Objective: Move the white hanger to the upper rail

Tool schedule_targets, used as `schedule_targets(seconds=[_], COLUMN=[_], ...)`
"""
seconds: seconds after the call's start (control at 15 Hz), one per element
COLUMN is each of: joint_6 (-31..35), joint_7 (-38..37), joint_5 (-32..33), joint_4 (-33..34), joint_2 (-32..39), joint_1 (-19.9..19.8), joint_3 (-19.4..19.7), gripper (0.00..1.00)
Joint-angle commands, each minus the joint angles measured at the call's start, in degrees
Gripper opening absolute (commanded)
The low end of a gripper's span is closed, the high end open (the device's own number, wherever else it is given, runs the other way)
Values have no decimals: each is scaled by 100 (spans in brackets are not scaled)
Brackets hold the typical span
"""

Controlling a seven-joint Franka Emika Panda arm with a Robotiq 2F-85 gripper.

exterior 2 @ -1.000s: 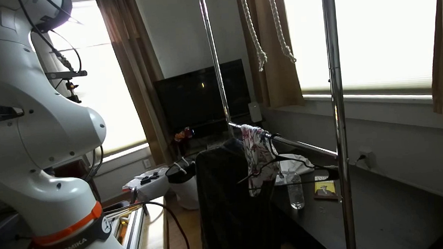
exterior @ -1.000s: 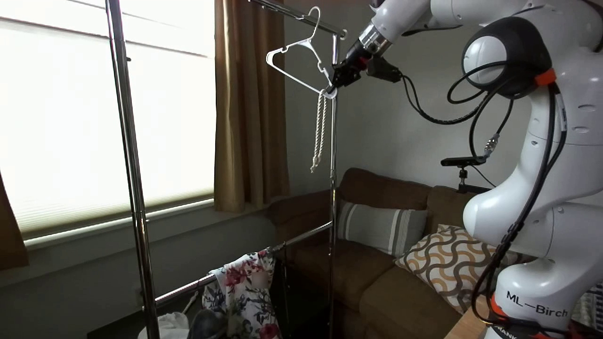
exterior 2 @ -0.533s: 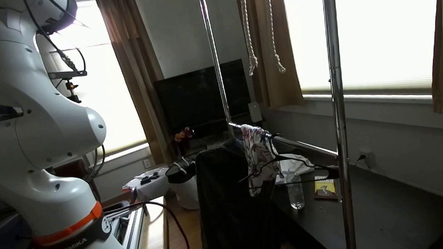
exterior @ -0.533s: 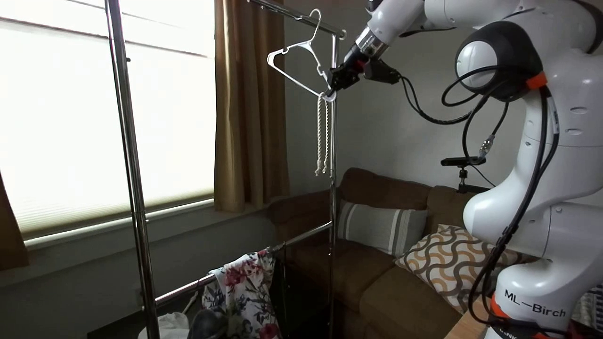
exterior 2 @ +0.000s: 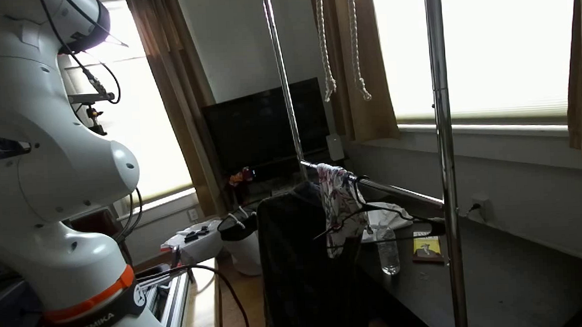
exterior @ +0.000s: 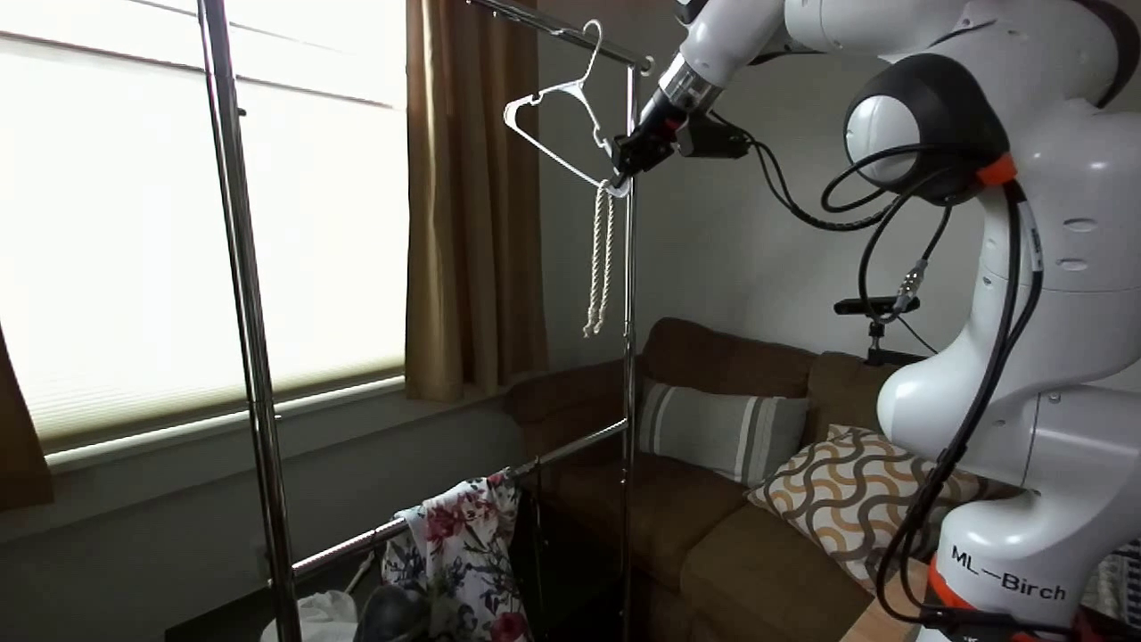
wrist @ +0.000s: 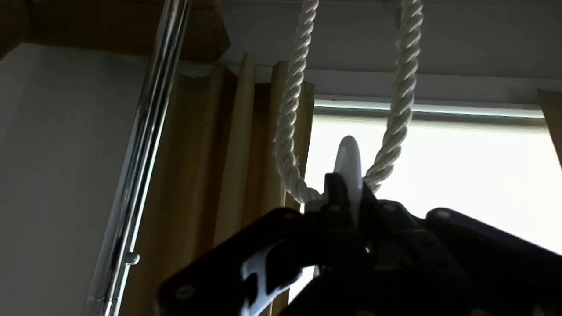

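In an exterior view, a chrome pole [exterior: 241, 267] is standing at far left, and to its right a floral garment [exterior: 463, 535] is hanging over the lower bar [exterior: 581, 444]; both are staying just where they were a second ago. Above, the upper rail [exterior: 535, 22] is running toward its right end, where the white hanger [exterior: 574, 88] is slanting, right side lower, its hook curving up past the upper rail (whether it is bearing on the metal, I cannot tell). The hanger is sitting a little lower and farther left than a second ago. From its lower right corner the white rope [exterior: 594, 267] is dangling, its ends lower than before. The gripper [exterior: 617, 180] is pinching that same corner; in the wrist view the white plastic is poking out of its grip, rope strands running on either side. Farthest right, the arm [exterior: 1061, 232] is rising from its base, bending over at the top and sloping its forearm down and leftward to the hanger, both elbow and wrist now leaning lower and more to the left.
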State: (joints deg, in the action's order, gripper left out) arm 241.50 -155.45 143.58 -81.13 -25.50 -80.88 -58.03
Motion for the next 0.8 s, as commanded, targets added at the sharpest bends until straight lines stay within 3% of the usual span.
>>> schedule_targets(seconds=[0.0, 0.33, 0.73], joint_6=[162, 144, 141], joint_7=[-234, -236, -233], joint_5=[61, 61, 18], joint_4=[141, 456, 411], joint_2=[-227, -271, -416], joint_1=[-85, 307, 110], joint_3=[-38, 324, 285], gripper=[2, 2, 2])
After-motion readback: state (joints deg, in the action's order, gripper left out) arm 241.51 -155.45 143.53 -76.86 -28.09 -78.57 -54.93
